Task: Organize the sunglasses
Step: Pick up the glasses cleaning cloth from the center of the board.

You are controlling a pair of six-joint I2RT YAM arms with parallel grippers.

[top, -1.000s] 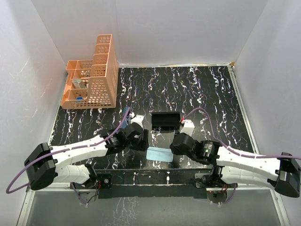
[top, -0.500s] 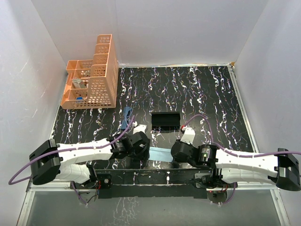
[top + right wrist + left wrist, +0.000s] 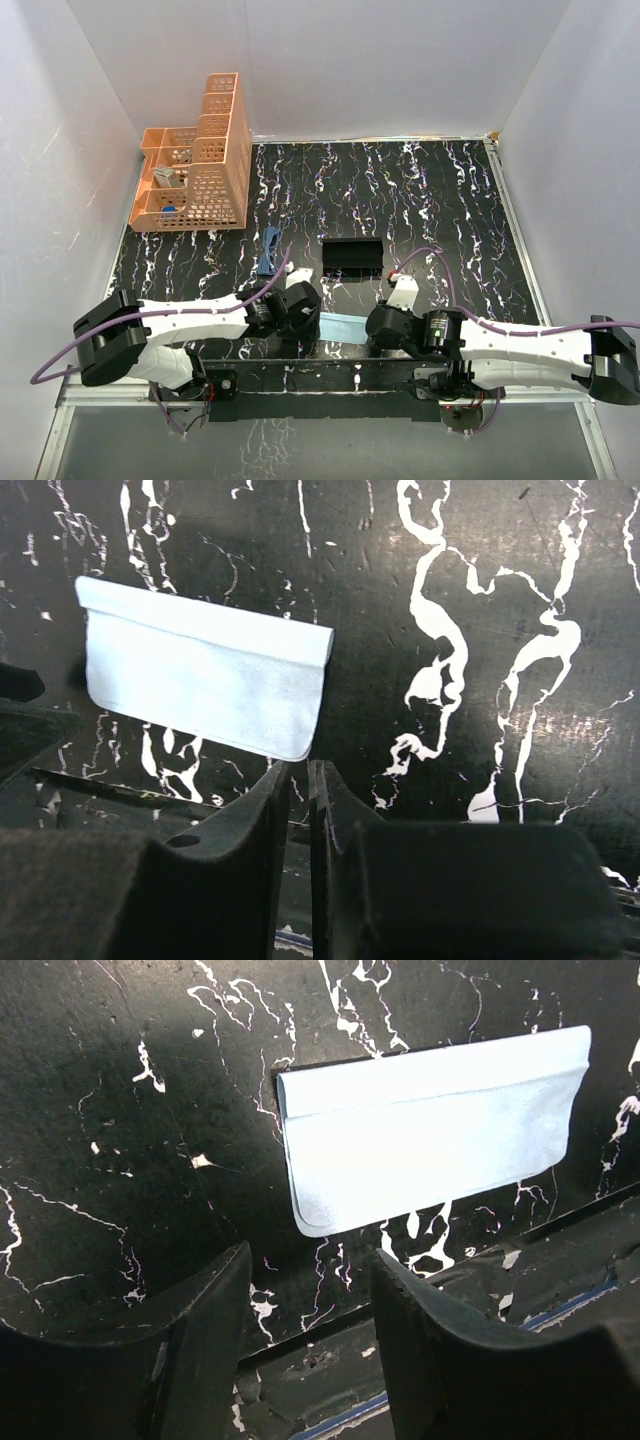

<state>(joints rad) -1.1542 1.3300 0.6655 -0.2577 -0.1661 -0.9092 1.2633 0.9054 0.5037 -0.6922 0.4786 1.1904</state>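
Observation:
The sunglasses (image 3: 268,250), a slim dark blue folded pair, lie on the black marbled table left of the black case (image 3: 352,256). Nearer the front edge lies a folded light blue cloth (image 3: 340,328), between my two grippers. My left gripper (image 3: 308,322) sits just left of the cloth. In its wrist view the left gripper (image 3: 312,1255) stands open and empty, with the cloth (image 3: 430,1130) beyond its tips. My right gripper (image 3: 374,330) is at the cloth's right end. The right wrist view shows that gripper (image 3: 300,767) shut on nothing, its tips just short of the cloth's (image 3: 200,680) corner.
An orange mesh organiser rack (image 3: 195,170) holding small items stands at the back left. White walls close in the table on three sides. A metal rail (image 3: 320,372) runs along the near edge by the arm bases.
Both arms have drawn back toward the near edge, bringing the grippers down beside the cloth. The left jaws have narrowed a little. Sunglasses, case and cloth have stayed put.

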